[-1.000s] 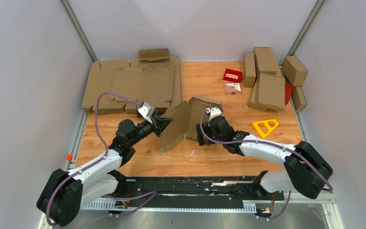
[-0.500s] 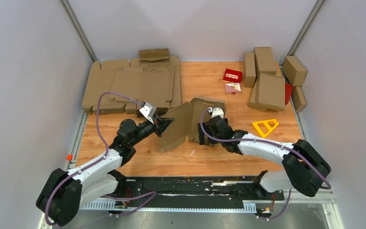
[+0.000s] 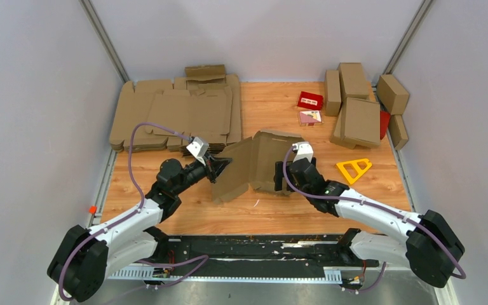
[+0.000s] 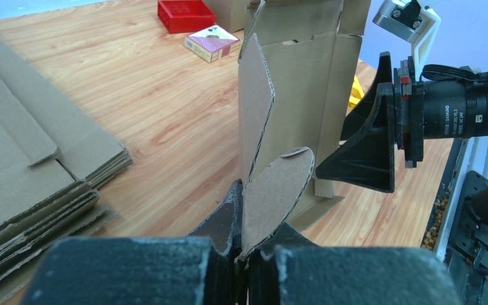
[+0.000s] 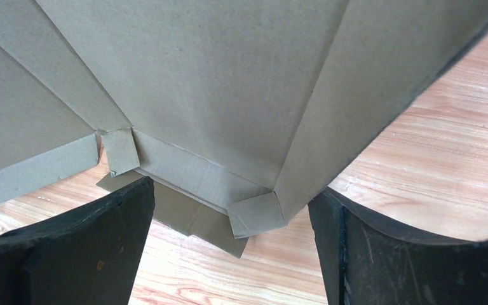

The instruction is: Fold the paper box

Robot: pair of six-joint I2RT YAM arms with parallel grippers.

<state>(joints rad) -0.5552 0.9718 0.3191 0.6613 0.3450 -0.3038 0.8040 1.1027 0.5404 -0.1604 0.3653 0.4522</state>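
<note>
The paper box is found half-raised near the middle of the worktop, its panels upright and its lower edge resting on the wood. A rounded tab on its 9 o'clock side is pinched by the left end effector, which is pressed onto both faces of the cardboard. At the box's 4 o'clock the right end effector is spread wide, a lower corner of the box seen between its fingers — contact cannot be told. A pile of flat blanks lies at 10 o'clock, a red carton at 1 o'clock and a yellow triangle at 3 o'clock.
</note>
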